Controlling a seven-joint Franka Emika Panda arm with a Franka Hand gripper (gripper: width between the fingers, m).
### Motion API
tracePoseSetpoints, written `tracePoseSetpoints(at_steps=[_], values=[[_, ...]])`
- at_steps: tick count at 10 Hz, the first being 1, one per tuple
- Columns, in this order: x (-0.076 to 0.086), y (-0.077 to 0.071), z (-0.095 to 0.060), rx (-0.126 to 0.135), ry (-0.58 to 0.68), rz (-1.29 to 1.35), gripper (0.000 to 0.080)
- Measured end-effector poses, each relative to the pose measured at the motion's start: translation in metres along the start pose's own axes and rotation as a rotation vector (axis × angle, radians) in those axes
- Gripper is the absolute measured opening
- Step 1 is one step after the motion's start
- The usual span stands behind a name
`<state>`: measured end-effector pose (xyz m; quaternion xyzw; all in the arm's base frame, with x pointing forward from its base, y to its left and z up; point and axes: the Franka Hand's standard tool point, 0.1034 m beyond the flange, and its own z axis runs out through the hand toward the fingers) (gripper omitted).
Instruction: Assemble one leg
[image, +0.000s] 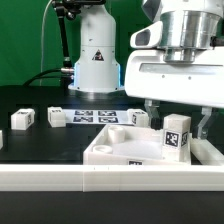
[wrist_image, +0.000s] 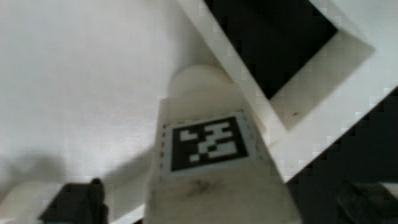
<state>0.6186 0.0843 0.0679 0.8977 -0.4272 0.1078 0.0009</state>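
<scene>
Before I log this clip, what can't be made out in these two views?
- Whether the leg is seated in a hole of the panel: in the exterior view the panel's wall hides its base.
- The arm above the wrist: cut off by the exterior view's top.

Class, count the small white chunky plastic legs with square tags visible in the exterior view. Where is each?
5. One leg stands on the large white panel under the fingers; four lie on the black table. None seems hidden.
</scene>
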Motion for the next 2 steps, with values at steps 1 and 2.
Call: tracePoseSetpoints(at_steps=[1, 2], values=[[0.0, 0.0, 0.0, 0.0, 0.0, 0.0, 0.0649], [0.0, 0.0, 0.0, 0.0, 0.0, 0.0, 0.0649]])
